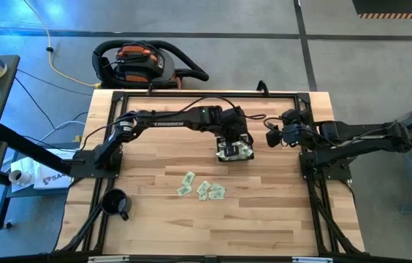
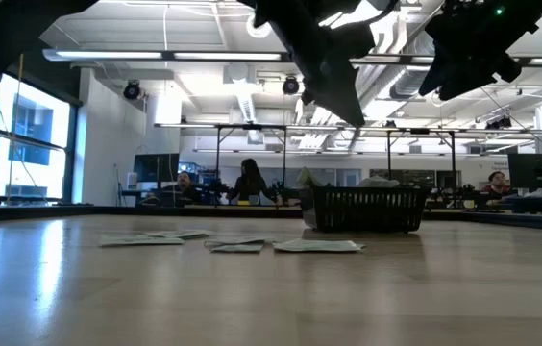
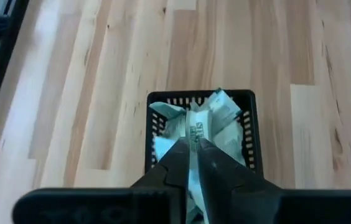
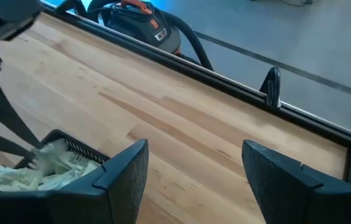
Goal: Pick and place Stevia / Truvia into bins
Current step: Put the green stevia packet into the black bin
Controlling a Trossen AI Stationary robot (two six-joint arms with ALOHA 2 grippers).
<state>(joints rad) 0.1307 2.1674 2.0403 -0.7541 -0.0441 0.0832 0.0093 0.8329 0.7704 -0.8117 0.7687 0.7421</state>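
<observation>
The black basket [image 1: 235,152] [image 2: 367,209] [image 3: 248,134] [image 4: 79,148] stands at the table's middle, heaped with pale green and white sachets [image 3: 225,115]. My left gripper [image 1: 234,140] [image 3: 195,142] hangs over the basket, well above its rim in the low view [image 2: 353,115], just opening, with no sachet held. Several loose sachets [image 1: 204,188] [image 2: 314,246] lie flat on the wood nearer the near edge. My right gripper [image 1: 273,136] [image 4: 194,174] is open and waits in the air just right of the basket. My left gripper has let one sachet [image 3: 195,129] go from between its two fingertips, coming from above and pointing down at the basket. The sachet is below the tips, at the heap.
A round black mug [image 1: 116,204] stands near the near left corner. The table's black frame rail [image 4: 238,87] runs along the far edge, with a vacuum cleaner [image 1: 144,62] on the floor beyond it. Bare wood lies left and right of the loose sachets. People sit far off in the room [image 2: 250,183].
</observation>
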